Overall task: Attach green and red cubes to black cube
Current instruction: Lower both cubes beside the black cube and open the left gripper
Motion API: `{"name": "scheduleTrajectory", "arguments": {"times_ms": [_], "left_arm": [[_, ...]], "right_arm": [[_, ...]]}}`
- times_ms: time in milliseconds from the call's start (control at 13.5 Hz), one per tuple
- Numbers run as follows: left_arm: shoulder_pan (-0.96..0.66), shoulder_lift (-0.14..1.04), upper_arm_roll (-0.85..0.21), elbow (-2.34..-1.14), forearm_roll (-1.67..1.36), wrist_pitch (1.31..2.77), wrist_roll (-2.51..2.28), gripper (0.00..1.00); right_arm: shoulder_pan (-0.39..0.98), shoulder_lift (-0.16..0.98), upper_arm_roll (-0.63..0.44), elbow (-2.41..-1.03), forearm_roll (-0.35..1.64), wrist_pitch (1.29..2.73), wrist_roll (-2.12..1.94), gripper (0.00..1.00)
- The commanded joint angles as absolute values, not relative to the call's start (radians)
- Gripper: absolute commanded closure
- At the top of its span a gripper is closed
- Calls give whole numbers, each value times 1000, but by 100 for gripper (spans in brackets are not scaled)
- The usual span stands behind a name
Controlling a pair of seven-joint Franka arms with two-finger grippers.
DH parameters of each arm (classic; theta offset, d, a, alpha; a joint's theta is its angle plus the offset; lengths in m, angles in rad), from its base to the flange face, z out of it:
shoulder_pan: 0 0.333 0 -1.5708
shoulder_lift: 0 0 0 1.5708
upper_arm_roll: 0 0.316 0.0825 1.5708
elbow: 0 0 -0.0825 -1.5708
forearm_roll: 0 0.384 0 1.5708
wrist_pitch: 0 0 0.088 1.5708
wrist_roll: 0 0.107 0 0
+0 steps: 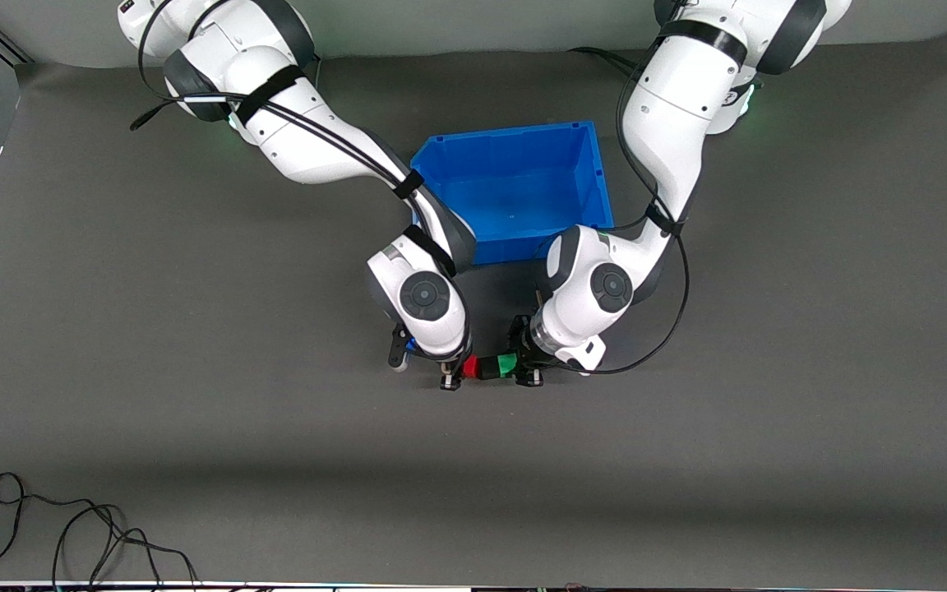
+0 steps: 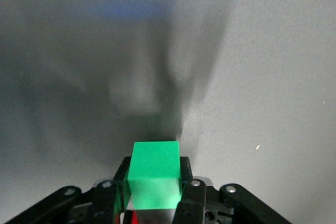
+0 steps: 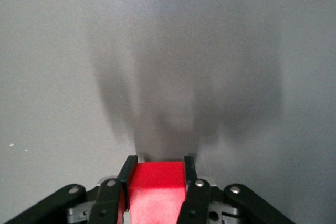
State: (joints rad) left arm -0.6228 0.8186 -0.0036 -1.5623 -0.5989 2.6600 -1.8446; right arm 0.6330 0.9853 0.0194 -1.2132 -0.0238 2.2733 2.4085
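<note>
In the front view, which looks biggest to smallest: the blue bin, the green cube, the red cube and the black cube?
1. Blue plastic bin, by far the largest.
2. Small green cube, small red cube and matte black cube: in one row, partly hidden by the tools, too alike to rank.

Even overhead light, soft blurred shadows, sharp focus

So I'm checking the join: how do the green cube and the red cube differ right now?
The green cube is bright green and held by the left gripper; the red cube is bright red and held by the right gripper. The green one sits toward the left arm's end, the red toward the right arm's. Both look equal in size.
</note>
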Motion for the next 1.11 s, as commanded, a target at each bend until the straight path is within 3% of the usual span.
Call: {"name": "scheduleTrajectory", "arguments": {"times_ms": [0, 297, 371, 446, 520, 1040], "left_arm": [[-652, 844, 21, -1525, -586, 2663, -1899, 94], [-672, 845, 37, -1525, -586, 2663, -1901, 92], [-672, 845, 38, -1525, -586, 2663, -1901, 74], [-672, 845, 38, -1525, -577, 2663, -1899, 25], [-669, 844, 37, -1525, -554, 2661, -1899, 0], [-647, 804, 106, -1551, -532, 2628, -1890, 0]], "right_arm": [[646, 1011, 11, -1166, -51, 2249, 2451, 100], [646, 1015, 9, -1166, -51, 2250, 2453, 100], [646, 1017, 9, -1164, -51, 2250, 2454, 100], [646, 1017, 9, -1164, -51, 2250, 2456, 100], [646, 1017, 11, -1166, -51, 2250, 2456, 100], [646, 1023, 6, -1166, -52, 2253, 2462, 100]]}}
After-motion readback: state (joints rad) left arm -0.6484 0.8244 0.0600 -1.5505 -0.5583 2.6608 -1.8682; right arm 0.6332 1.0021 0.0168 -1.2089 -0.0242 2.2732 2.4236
